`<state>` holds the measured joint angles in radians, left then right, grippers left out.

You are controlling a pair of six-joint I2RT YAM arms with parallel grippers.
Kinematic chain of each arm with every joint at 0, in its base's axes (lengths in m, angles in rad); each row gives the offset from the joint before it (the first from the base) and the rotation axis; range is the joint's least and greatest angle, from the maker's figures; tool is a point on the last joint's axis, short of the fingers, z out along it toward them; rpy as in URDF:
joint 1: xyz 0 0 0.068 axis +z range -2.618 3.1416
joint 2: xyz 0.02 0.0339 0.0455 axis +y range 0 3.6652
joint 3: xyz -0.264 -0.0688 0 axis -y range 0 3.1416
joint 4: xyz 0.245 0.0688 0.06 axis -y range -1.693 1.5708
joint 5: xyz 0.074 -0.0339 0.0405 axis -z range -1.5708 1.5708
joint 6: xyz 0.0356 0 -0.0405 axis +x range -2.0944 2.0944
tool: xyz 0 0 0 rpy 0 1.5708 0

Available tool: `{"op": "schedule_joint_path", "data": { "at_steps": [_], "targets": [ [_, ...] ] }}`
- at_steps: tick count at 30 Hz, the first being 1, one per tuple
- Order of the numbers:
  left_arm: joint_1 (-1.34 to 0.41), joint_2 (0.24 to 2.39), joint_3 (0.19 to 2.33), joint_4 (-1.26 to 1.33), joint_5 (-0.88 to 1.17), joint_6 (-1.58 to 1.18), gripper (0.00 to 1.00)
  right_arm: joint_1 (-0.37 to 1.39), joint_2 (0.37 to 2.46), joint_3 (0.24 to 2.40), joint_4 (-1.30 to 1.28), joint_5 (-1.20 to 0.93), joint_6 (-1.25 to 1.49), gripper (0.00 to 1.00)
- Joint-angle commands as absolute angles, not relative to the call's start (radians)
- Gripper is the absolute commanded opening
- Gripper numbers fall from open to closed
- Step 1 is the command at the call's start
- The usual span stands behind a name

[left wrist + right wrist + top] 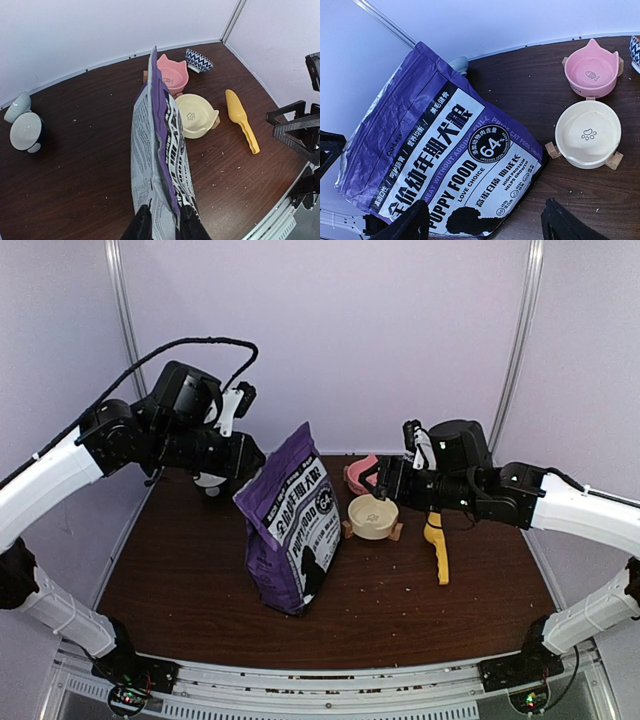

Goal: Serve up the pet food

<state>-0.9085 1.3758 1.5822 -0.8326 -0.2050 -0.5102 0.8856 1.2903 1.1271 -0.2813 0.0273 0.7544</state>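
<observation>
Closing on pet food bag [159, 150] top edge: left tool [164, 219] | right tool [485, 220] wide, apart from it

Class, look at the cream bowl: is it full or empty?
Empty. The cream bowl shows a bare floor with its paw print uncovered; nothing lies in it.

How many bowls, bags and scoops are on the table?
Bowls: 5 (pink bowl, cream bowl, blue-and-white patterned bowl, dark bowl with white inside, pale grey bowl)
Bags: 1 (purple pet food bag)
Scoops: 1 (yellow scoop)
Total: 7
</observation>
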Motion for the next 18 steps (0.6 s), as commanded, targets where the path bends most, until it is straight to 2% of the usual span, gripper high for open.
{"op": "schedule_joint_path", "data": {
  "at_steps": [1, 11, 16, 18],
  "targets": [
    [-0.902, 1.387, 1.574, -0.814, -0.199, -0.524, 0.20, 0.889, 1.293, 1.160, -0.291, 0.047, 0.740, 0.79],
    [-0.902, 1.404, 1.553, -0.813, -0.191, -0.541, 0.17, 0.888, 1.292, 1.161, -0.289, 0.048, 0.738, 0.79],
    [-0.902, 1.405, 1.535, -0.803, -0.183, -0.554, 0.11, 0.889, 1.297, 1.162, -0.290, 0.046, 0.738, 0.79],
    [-0.902, 1.399, 1.519, -0.782, -0.163, -0.562, 0.05, 0.889, 1.298, 1.165, -0.288, 0.040, 0.739, 0.79]
  ]
}}
